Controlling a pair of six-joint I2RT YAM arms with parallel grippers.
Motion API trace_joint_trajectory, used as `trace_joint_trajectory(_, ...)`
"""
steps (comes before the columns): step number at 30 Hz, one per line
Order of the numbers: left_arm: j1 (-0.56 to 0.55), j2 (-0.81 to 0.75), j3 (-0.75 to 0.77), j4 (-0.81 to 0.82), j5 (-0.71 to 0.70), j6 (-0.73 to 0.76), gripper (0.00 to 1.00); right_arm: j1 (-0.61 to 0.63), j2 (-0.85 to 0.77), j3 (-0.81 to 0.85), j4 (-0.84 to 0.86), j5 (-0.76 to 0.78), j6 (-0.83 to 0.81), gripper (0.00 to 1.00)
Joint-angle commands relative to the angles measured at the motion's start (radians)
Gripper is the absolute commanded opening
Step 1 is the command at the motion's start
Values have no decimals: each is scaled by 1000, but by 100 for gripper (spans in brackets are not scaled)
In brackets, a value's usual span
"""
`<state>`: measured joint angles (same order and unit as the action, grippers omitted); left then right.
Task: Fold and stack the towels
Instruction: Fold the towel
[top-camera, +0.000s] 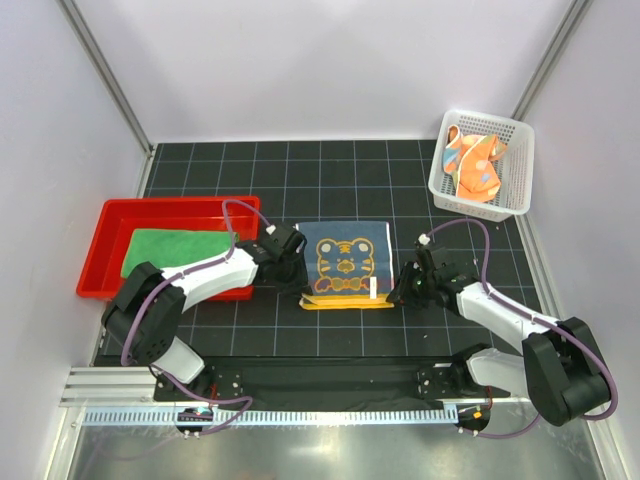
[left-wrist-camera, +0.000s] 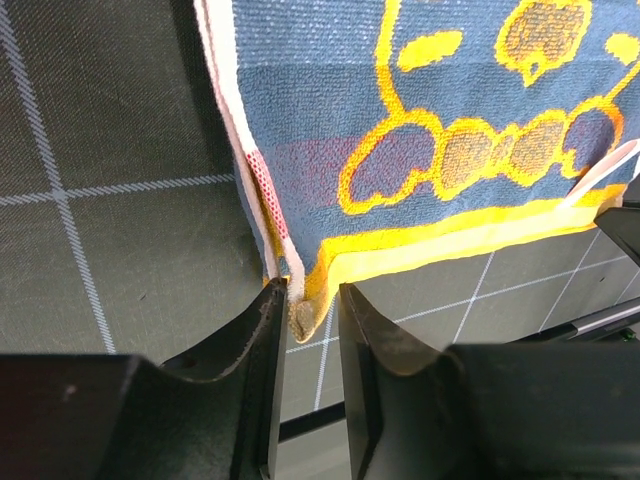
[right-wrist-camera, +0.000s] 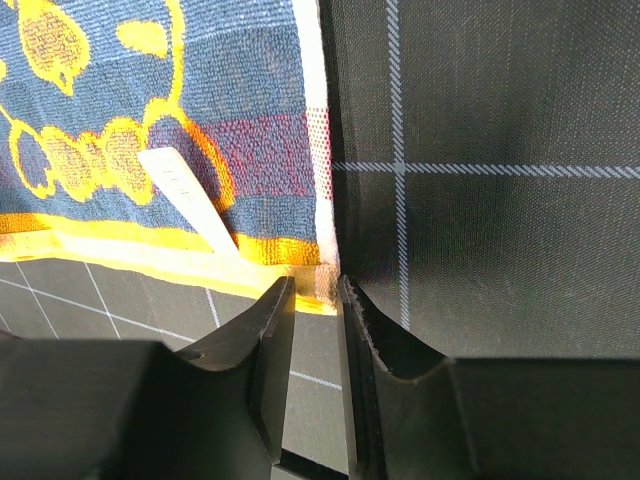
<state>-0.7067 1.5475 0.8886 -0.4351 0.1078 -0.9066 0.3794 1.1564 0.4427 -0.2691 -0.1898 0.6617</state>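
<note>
Dark blue tiger towel (top-camera: 345, 258): lies spread on the black gridded tabletop (top-camera: 250, 180), centre, between the two arms, with its yellow-orange edge toward the arm bases. A white tag (right-wrist-camera: 190, 200) sits near its near-right corner.

Left pincer (left-wrist-camera: 310, 290): low at the towel's near-left corner. Jaws are narrow and the curled corner stands between the fingertips. A thin dark gap shows on one side, so I cannot tell if it is clamped.

Right pincer (right-wrist-camera: 315, 282): low at the near-right corner. Jaws are narrow and the corner sits right at the tips. Clamped or only straddling, cannot tell.

Green towel (top-camera: 175, 245): folded flat inside the red tray (top-camera: 110, 220), left of the blue one.

Orange towel (top-camera: 472, 165): crumpled in the white mesh basket (top-camera: 500, 205), far right corner.
</note>
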Motion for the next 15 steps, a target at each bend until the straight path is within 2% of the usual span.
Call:
trace_joint_trajectory(1, -7, -17, 39, -20, 10, 0, 31, 3, -15, 1, 36, -3, 13, 31)
trace_joint_trajectory(15, -8, -26, 59, -44, -2, 8, 28, 3, -6, -1, 39, -2, 9, 31)
